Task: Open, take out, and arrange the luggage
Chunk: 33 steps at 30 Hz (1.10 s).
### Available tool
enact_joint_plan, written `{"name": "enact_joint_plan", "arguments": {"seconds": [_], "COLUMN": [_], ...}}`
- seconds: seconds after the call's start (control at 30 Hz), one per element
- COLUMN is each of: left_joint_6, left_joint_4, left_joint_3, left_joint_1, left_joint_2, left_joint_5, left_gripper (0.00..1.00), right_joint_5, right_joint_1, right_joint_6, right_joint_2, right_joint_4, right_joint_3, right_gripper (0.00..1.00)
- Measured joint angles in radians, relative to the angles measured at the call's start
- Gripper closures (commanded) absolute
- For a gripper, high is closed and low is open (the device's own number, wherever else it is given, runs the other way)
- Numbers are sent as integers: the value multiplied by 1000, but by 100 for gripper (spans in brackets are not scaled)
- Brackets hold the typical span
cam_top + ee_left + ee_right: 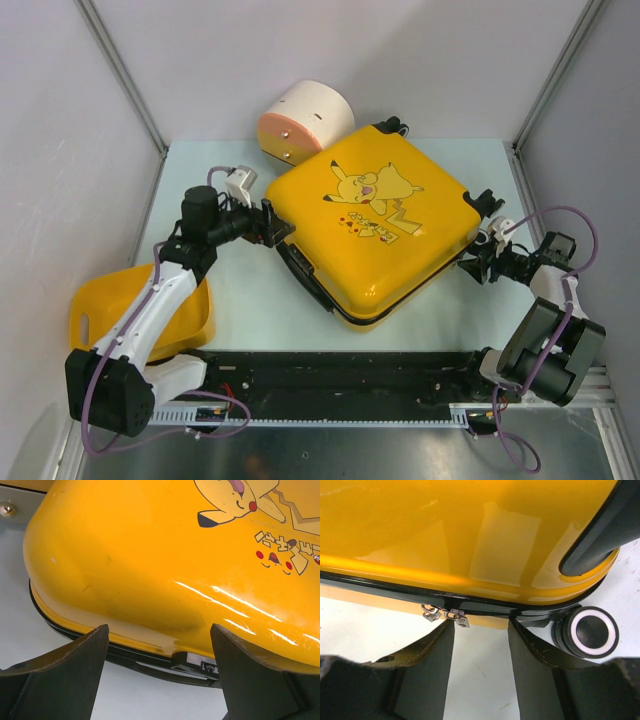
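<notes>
Now the luggage (370,225) lies zipped shut on the table (250,320), awaiting unzipping. My right tool (481,630) gapes empty at its zipper pulls (445,615), my left tool (159,630) likewise at its opposite corner; next I should pinch a pull.

You are working in a robotics lab test cell: the pale table (250,315) is boxed in by plain white wall panels (450,60) held in bare aluminium frame posts (121,72). Along its near edge, a black mounting rail (330,372) carries the left arm (150,310) and the right arm (548,335). Purple cables (84,425) loop loose around their bases, and a strip of bare sheet metal (350,450) lies in front.
</notes>
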Motion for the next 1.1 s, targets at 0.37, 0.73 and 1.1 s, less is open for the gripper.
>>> {"name": "enact_joint_plan", "arguments": {"seconds": [0.37, 0.73, 1.1], "left_joint_6": [0, 0, 0], "left_joint_4": [0, 4, 8], "left_joint_3": [-10, -14, -16], "left_joint_1": [0, 0, 0], "left_joint_2": [17, 17, 16], "left_joint_5": [-4, -5, -7], "left_gripper": [13, 14, 14], "right_joint_5": [28, 36, 32], "right_joint_1": [24, 35, 47], "right_joint_6": [-35, -96, -86], "right_joint_2": [0, -17, -44], "right_joint_4": [10, -22, -31], "right_joint_3": [-5, -10, -15], "right_gripper": [55, 55, 91]}}
